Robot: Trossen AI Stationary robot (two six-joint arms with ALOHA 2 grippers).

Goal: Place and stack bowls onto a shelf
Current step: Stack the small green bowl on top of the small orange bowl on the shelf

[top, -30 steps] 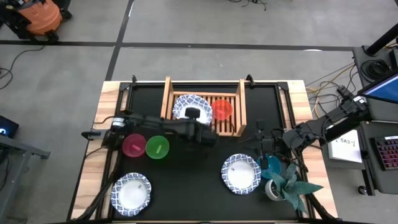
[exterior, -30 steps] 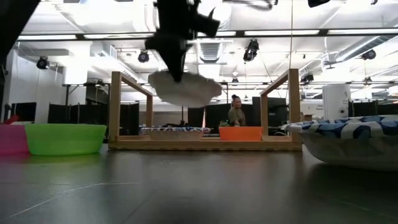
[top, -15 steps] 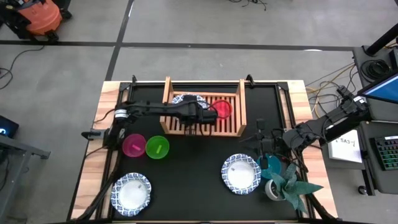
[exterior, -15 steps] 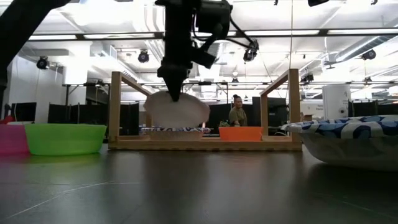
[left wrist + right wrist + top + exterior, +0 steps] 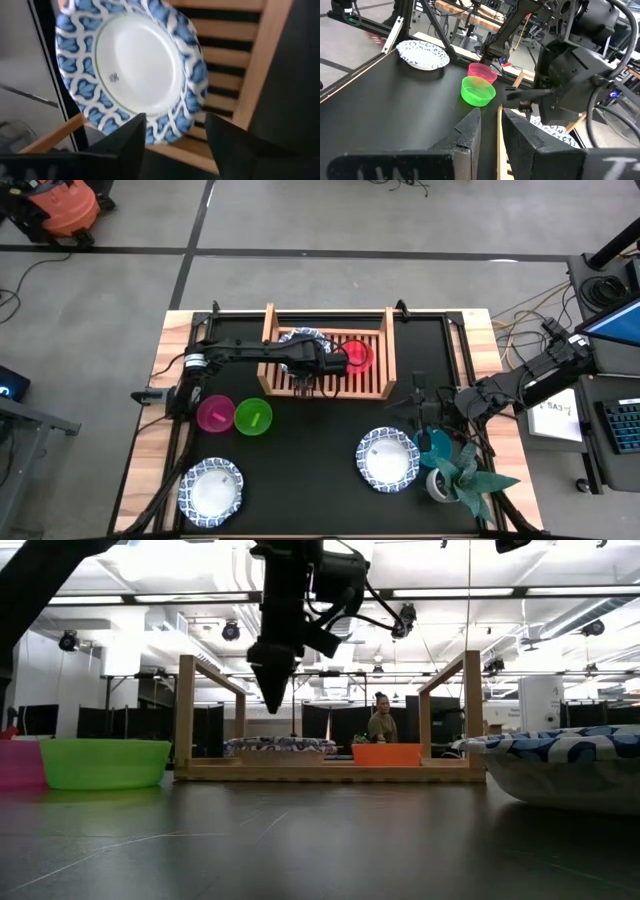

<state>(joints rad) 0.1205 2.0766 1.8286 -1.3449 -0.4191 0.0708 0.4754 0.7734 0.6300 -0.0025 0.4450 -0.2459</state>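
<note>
A white bowl with a blue-patterned rim (image 5: 135, 65) lies in the left part of the wooden shelf (image 5: 378, 383), seen low on the slats in the low view as well (image 5: 280, 746). A red bowl (image 5: 358, 357) sits beside it on the slats. My left gripper (image 5: 272, 702) hangs open just above the patterned bowl's near rim, fingers pointing down, touching nothing; its two fingers (image 5: 120, 145) frame the rim in the left wrist view. My right gripper (image 5: 490, 132) waits low at the table's right, its fingers a narrow gap apart and empty.
Pink (image 5: 214, 414) and green (image 5: 253, 417) bowls stand left of centre. Blue-rimmed bowls rest at the near left (image 5: 210, 488) and near right (image 5: 388, 458). A teal bowl (image 5: 436, 448) and a potted plant (image 5: 465, 478) sit by my right gripper.
My left gripper has carried a blue-rimmed bowl toward the far edge and down into the shelf's left part, where another bowl lay. It has then opened and let go. The bowl now rests in the shelf, and the gripper hangs just above it.
</note>
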